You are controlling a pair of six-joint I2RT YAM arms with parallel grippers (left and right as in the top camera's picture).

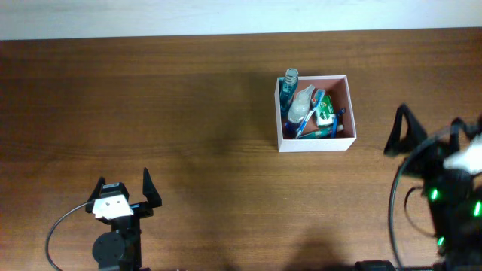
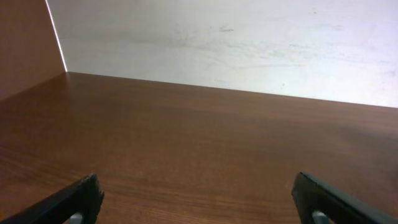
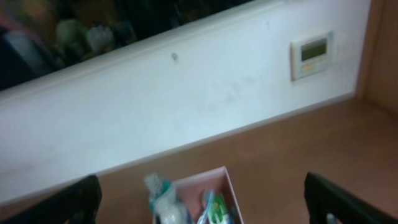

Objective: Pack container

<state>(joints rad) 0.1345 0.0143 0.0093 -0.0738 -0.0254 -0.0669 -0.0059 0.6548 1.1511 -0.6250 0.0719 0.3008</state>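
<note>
On the far right part of the brown wooden table [image 1: 151, 98] sits the container [image 1: 316, 144], a shallow square box with thin white walls and a pinkish inside, open at the top. It stands flat, a little short of the table's far edge, where the white wall [image 2: 217, 43] begins. Inside lies a small heap of toiletries: a clear blue bottle [image 1: 289, 87] in the far left corner, a white tube [image 1: 301, 107] slanting across the middle, a green and white packet [image 1: 325, 117] to its right, and something long and blue [image 1: 322, 132] along the near side. What that last piece is I cannot tell from here.

The left gripper [image 1: 124, 178] is at the near left of the table, well apart from the box, its two black fingers [image 2: 69, 201] spread as wide as they go with only bare wood between them. A grey cable [image 1: 56, 233] loops out from the arm behind it.

The right gripper [image 1: 428, 122] is at the near right, just beyond the box's right side and not touching it. Its jaws also gape fully and hold nothing. The view from its wrist is blurred, showing the dark fingers [image 3: 62, 203] at either edge, the box beyond them, and a small white panel [image 3: 311, 55] on the wall. Green lights [image 1: 434, 196] glow on that arm.
</note>
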